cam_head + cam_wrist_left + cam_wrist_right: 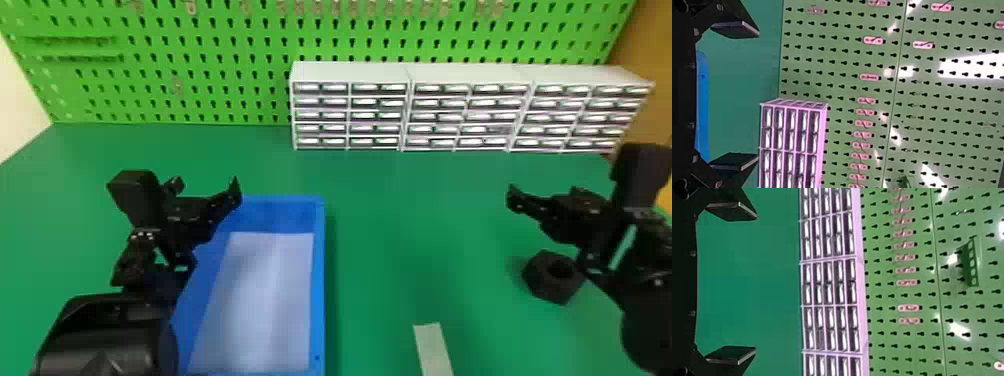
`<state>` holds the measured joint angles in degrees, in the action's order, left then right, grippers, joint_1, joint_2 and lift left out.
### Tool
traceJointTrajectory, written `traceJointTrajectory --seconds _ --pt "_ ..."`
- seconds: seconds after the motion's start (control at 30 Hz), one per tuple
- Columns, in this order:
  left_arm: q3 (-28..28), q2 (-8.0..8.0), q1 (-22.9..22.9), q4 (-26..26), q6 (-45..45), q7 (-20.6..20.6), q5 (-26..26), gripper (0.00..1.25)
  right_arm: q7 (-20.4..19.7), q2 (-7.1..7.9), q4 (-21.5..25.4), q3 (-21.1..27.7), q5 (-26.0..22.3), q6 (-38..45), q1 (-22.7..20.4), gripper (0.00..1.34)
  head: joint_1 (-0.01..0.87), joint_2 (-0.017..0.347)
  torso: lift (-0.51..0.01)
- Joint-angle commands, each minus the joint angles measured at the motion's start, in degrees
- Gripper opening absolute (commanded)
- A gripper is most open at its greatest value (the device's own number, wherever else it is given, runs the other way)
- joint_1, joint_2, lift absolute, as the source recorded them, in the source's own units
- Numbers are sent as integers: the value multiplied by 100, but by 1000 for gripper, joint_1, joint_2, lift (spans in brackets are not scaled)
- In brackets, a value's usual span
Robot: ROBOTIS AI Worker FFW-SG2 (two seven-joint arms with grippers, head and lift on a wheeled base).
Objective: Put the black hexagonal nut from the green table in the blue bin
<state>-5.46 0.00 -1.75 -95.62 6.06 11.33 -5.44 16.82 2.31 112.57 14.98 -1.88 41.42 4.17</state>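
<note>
Black hexagonal nut lies on the green surface, head view, lower right, nearest the right arm, which should therefore lift it. Blue bin: lower left. Jaws, 2 pairs: apart, empty, presumably for grasp clearance.

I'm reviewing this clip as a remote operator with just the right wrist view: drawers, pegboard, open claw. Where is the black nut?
Observer: The head view has the black hexagonal nut lying on the green table, just below the right claw in the picture.
Operator: And which way is the drop-off?
Observer: To the left. The blue bin stands on the robot's left of the nut, with a white sheet on its floor.
Operator: Is the other claw holding anything?
Observer: No. The left wrist view shows the left claw open, nothing between its fingers.
</note>
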Motion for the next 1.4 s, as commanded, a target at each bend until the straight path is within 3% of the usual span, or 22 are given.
traceJointTrajectory --seconds 0.0,0.4,0.73,0.93,1.2,1.37 --pt "1 -15 0 0 0 1 -1 1077 -38 103 151 75 4 710 111 1233 686 51 -97" --pt "10 -15 -18 0 0 1 -1 1077 -38 253 230 198 74 2151 427 1233 686 51 -97" --pt "36 -15 -35 9 0 1 34 1077 -38 490 169 268 408 3188 682 1233 686 51 -97" --pt "27 -15 -35 9 0 1 25 1077 -29 622 -174 295 426 3285 761 1233 686 51 -97" --pt "27 -15 -44 9 0 1 34 1077 -29 965 -780 -66 206 3258 990 1235 686 51 -97" --pt "36 -15 -53 18 0 1 43 1077 -29 965 -1026 -110 127 3127 1069 1236 686 51 -97"
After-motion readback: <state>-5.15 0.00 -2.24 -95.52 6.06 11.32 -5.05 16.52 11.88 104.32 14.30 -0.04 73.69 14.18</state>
